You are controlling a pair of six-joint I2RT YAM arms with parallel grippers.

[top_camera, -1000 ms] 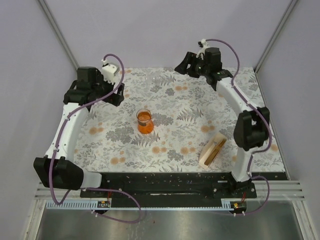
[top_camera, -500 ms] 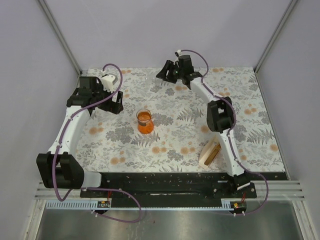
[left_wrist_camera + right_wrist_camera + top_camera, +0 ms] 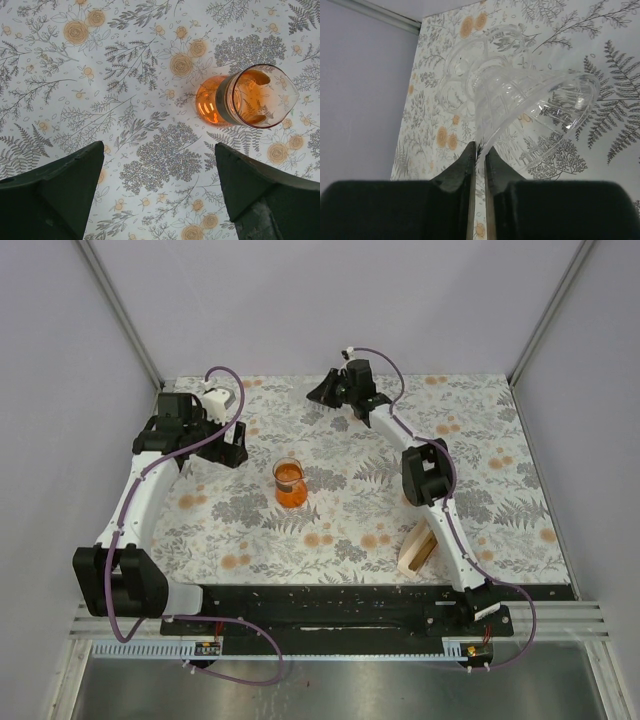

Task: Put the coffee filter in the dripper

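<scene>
The dripper, a clear ribbed glass cone, fills the right wrist view, tipped with its wide mouth to the right. My right gripper is shut on the thin edge of its wall, at the far middle of the table. No single coffee filter shows; only brown papers stand in a beige holder at the near right. My left gripper hangs open at the far left, nothing between its fingers. Up and right of them in the left wrist view stands a small glass vessel with an orange base.
The orange-based vessel stands mid-table on the flowered cloth. The right arm's elbow hangs over the cloth just behind the beige holder. Grey walls close the back and sides, and a black rail runs along the near edge.
The right arm swung left from a little further right to the far middle, and its jaws went from open to shut on the dripper's edge. The left arm shifted slightly.
</scene>
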